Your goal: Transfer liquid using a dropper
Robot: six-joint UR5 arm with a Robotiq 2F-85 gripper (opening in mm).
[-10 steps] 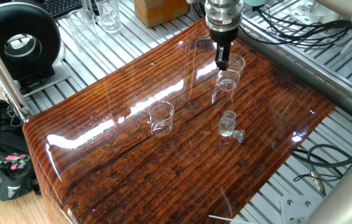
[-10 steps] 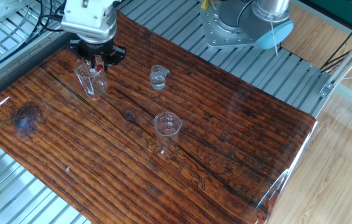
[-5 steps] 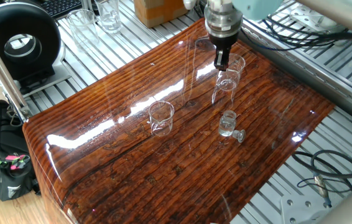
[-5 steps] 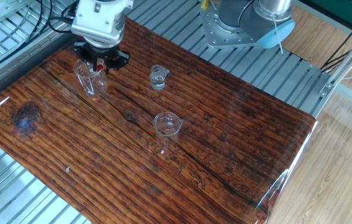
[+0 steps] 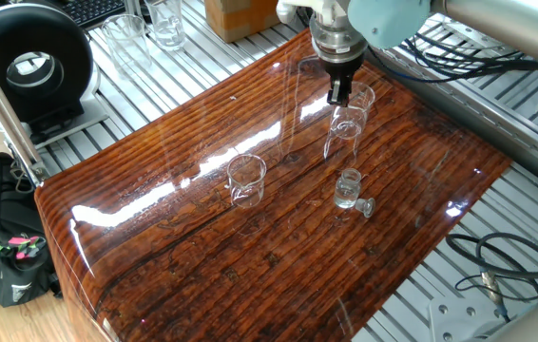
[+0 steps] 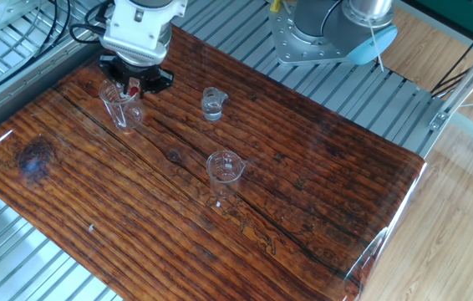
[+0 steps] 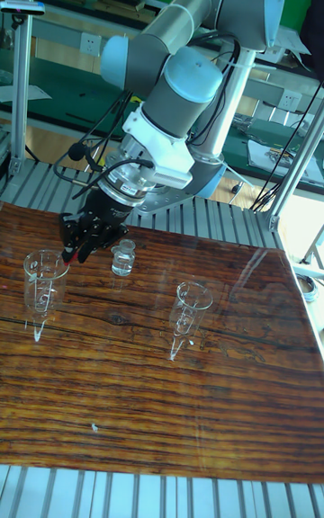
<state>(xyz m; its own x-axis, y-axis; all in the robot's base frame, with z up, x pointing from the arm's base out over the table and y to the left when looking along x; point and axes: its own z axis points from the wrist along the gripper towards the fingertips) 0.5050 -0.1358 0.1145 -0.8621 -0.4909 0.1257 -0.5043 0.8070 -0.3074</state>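
My gripper (image 6: 135, 86) hangs over the tall clear cylindrical glass vessel (image 6: 116, 105) at the far end of the glossy brown wooden table (image 6: 303, 167), black jaws pinched on the red rubber bulb of the slim transparent dropper (image 6: 134, 89).

From my seat, the red bulb shows between the fingertips in the other fixed view and the tall fixed view; in one fixed view the fingers hide it, and I cannot make out the glass tube below the bulb or any liquid in it. The gripper (image 5: 338, 93) sits just above that vessel's (image 5: 343, 133) rim. Near it stands a small clear open bottle (image 5: 348, 189), with its clear glass stopper (image 5: 367, 207) lying just beside its base. A second clear glass vessel (image 5: 246, 180) stands well apart, toward the table's middle. In the tall fixed view the gripper (image 7: 79, 243) is between the first vessel (image 7: 42, 279) and the bottle (image 7: 123, 258).
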